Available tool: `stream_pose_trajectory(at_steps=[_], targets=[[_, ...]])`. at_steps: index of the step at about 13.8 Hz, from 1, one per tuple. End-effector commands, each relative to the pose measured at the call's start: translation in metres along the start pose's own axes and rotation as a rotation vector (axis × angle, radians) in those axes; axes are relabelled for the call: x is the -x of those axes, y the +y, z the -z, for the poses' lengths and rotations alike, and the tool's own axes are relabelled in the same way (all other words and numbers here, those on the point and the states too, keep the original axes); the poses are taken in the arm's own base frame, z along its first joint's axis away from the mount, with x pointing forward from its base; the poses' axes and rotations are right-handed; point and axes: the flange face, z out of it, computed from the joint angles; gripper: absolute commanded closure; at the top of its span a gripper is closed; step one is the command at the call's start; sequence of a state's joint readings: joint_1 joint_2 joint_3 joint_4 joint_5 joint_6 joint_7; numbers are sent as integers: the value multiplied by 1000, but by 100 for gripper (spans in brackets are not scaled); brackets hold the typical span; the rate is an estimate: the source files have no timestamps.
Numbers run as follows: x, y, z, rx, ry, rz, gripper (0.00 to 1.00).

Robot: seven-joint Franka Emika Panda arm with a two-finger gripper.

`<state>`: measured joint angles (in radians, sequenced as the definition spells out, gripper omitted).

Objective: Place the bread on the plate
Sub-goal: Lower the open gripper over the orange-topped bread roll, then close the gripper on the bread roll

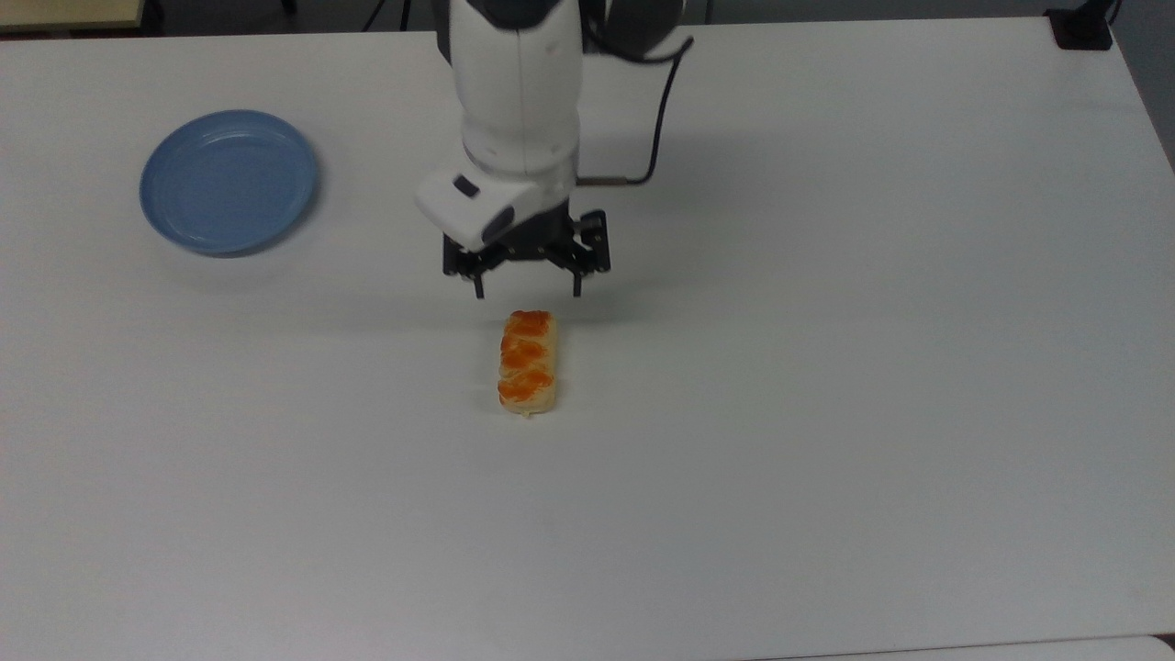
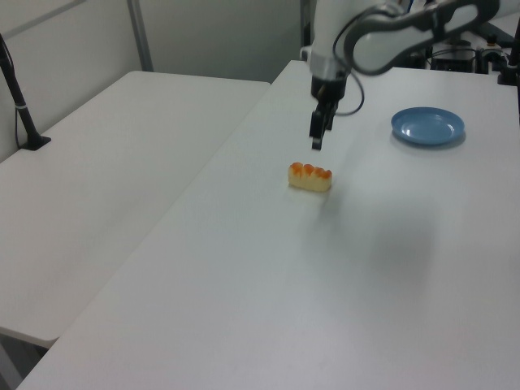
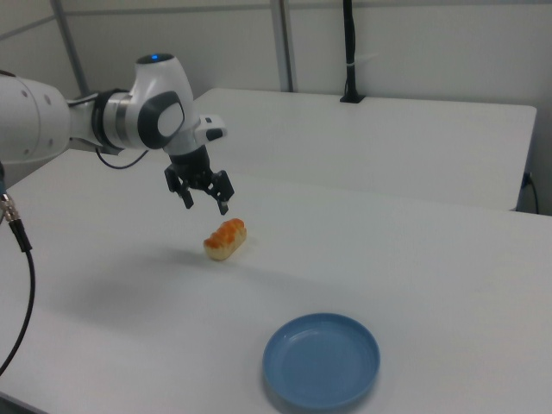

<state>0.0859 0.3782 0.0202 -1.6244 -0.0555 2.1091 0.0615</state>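
Observation:
The bread, a small pale-yellow loaf with orange glazed patches, lies flat on the white table. The round light-blue plate sits empty, well off toward the top view's upper left. My gripper hangs open above the table, fingers pointing down, just beyond the loaf's far end in the top view. Nothing is between its fingers, and it does not touch the bread.
A second white table adjoins on the left view's left. A black post on a base stands on it. The arm's cable hangs behind the wrist.

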Motion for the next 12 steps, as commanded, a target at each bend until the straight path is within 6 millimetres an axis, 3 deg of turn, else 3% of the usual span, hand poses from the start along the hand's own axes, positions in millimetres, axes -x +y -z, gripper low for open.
stream_pose_trajectory(at_steps=[1,8,12], targets=[[-15,-9,-42,13,-7,-9,0],[-22,-5,-89,20,19,-8,0],[-21,-4,-101,21,9,-8,27]])
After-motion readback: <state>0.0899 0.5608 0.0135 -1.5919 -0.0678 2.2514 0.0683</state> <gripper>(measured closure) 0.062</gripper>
